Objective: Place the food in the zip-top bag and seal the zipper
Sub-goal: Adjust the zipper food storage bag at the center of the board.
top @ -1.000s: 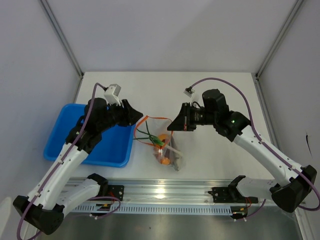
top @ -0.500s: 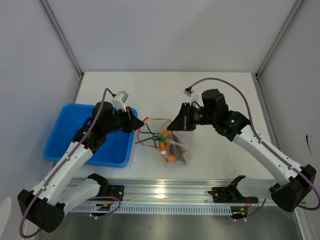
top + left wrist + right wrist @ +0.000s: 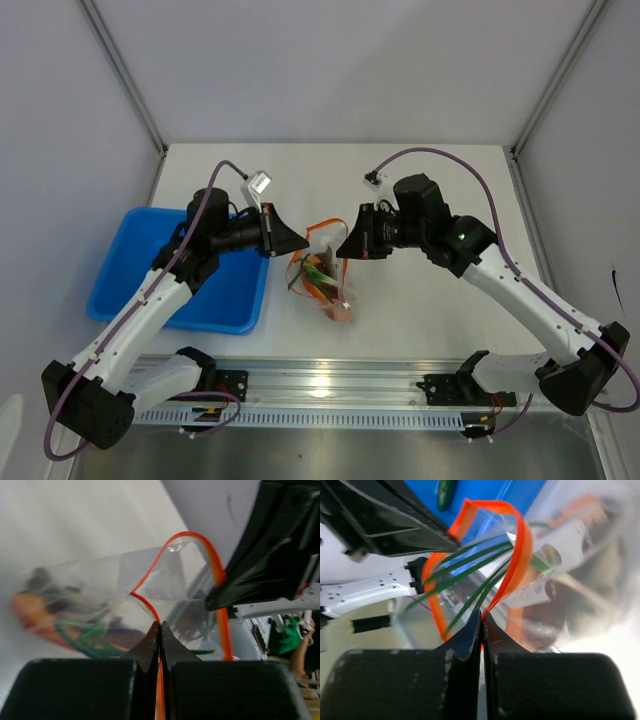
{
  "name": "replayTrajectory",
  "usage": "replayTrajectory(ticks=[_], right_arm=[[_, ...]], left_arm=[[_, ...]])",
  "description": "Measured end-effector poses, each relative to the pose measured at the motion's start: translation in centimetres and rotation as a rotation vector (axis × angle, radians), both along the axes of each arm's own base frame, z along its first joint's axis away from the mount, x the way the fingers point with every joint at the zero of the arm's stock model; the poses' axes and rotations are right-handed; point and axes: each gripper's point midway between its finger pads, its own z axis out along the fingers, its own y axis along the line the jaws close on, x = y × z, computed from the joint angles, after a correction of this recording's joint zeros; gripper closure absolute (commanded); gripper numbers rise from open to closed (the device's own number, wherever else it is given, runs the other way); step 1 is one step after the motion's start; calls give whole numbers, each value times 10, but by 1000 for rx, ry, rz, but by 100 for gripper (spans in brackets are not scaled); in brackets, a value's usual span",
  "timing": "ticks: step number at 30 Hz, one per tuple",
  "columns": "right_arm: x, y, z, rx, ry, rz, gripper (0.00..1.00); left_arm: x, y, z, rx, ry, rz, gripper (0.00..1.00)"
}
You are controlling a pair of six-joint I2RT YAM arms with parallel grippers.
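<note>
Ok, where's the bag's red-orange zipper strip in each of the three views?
Top external: zipper at centre, between left gripper and right gripper.
Left wrist: a loop rising from the shut jaws at bottom centre to upper right.
Right wrist: a loop at upper centre, above the shut jaws.
Shared landmark: the green stalks inside the bag.

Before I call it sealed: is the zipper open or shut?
Open: the zipper loops apart in both wrist views, stalks showing through the gap.

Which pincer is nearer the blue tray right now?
Left. The left pincer, shut on the zipper, sits just right of the blue tray; the right pincer pinches the zipper further right, farther from the tray.
</note>
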Motion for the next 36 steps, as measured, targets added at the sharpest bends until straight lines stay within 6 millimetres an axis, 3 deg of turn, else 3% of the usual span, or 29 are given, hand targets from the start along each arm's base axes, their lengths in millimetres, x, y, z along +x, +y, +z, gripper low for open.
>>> replayTrajectory(ticks=[7, 10, 13, 18, 19, 21, 24, 28, 31, 34, 36], right_arm=[[-1, -14, 35, -41, -188, -44, 100], [-2, -23, 45, -31, -225, -75, 100], [4, -21, 31, -48, -215, -90, 100], [22, -18, -53, -229, -62, -109, 100], [25, -18, -62, -256, -49, -113, 100], [29, -23, -72, -314, -34, -125, 100], [36, -27, -40, -319, -92, -151, 100], [37, -30, 35, -211, -221, -182, 100], [19, -38, 74, -116, -279, -182, 100], [4, -45, 80, -73, -290, -177, 100], [3, -46, 66, -92, -272, -175, 100]], left_arm=[[-16, -28, 83, -200, -98, -129, 99], [-21, -31, 88, -213, -106, -126, 99], [-10, -30, 59, -176, -55, -70, 100], [11, -24, -62, -20, 229, 46, 99], [11, -21, -79, 8, 285, 59, 99], [10, -18, -91, 34, 328, 74, 99], [15, -20, -59, 7, 278, 69, 99], [15, -21, 40, -118, 48, 49, 99], [-4, -12, 94, -201, -101, 34, 99], [-19, -6, 107, -231, -159, 25, 100], [-16, -7, 90, -214, -134, 29, 99]])
